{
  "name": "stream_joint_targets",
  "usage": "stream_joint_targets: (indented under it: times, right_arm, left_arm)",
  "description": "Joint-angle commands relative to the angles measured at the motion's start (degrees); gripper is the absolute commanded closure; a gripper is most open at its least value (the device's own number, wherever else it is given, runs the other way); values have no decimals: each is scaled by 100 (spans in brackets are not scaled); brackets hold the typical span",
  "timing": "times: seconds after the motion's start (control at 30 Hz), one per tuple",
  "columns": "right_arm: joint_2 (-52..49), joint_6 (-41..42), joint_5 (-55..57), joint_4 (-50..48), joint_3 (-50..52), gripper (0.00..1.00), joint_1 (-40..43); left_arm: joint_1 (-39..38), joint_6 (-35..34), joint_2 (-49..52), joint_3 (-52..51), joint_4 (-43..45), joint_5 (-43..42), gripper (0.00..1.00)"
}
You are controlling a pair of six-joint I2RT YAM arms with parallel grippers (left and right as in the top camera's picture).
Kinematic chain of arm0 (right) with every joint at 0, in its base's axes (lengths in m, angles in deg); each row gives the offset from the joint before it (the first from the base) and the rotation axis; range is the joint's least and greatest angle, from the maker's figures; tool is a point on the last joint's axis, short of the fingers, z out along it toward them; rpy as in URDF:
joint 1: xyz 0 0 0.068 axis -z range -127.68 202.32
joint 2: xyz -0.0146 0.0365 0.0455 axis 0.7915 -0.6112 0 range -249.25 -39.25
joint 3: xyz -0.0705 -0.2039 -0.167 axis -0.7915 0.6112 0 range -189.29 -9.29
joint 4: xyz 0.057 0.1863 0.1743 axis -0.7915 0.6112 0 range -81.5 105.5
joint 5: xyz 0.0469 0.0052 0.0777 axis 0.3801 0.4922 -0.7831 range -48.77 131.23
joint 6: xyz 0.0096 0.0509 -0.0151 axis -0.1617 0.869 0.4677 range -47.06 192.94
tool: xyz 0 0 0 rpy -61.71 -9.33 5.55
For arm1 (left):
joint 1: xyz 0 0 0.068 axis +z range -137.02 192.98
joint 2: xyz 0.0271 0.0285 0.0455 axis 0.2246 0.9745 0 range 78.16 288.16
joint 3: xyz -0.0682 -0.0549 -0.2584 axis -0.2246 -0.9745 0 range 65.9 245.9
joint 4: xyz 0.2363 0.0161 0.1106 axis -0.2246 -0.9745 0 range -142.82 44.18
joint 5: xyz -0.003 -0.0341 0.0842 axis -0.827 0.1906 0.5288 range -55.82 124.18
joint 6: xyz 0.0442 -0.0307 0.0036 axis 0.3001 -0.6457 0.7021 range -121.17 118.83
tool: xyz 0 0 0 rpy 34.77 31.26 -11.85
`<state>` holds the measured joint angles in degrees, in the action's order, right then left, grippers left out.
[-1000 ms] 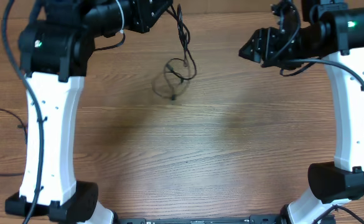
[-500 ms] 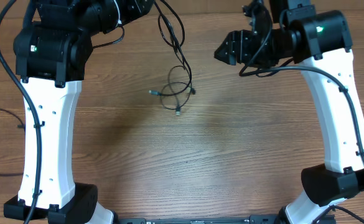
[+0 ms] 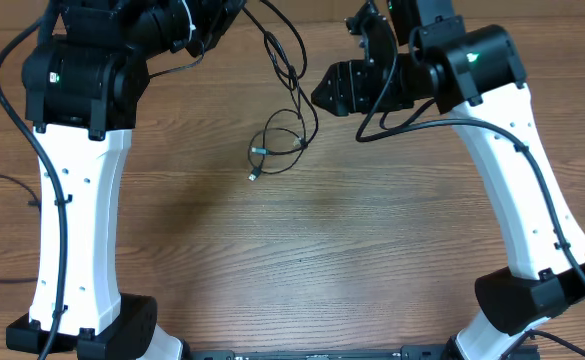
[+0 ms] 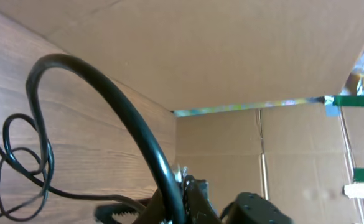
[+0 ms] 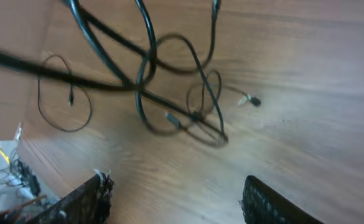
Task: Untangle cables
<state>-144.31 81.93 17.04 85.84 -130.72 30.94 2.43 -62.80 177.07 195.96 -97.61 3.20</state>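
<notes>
Left gripper (image 4: 162,205) clenches the cables (image 3: 297,143) near the table's (image 3: 322,250) far edge. Right gripper (image 5: 177,202) is released. I judge the loops tangled, untangling barely begun.

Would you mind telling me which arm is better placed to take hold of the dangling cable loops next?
Right, probably. The right claw is open and faces the cables' hanging loops; the left claw is shut on their upper end.

Left arm (image 3: 77,200): you have a white link with small dark screws, black joint housings and a green light (image 3: 60,72).
Right arm (image 3: 517,170): same white and black, with its own green light (image 3: 472,57).
Wiring: black cable (image 3: 59,195) along each link.
Right end effector (image 5: 178,205): black ribbed fingers (image 5: 85,199).
</notes>
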Motion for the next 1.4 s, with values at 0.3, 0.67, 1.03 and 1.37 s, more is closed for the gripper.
stream_joint_targets:
  times: [0.3,0.67,1.03,1.37]
  right_arm:
    - [-63,197,457,-1246,758,66,-304]
    - [-66,625,592,-1805,1040,83,-304]
    - [-72,575,321,-1681,1060,64,-304]
    - [-72,-407,-1023,-1440,1060,66,-251]
  left_arm:
    - [-116,-417,-33,103,-136,170,96]
    - [-116,-448,-31,103,-149,293,96]
    - [-116,-485,-31,103,-144,435,96]
    - [-109,-551,-31,103,-131,459,96]
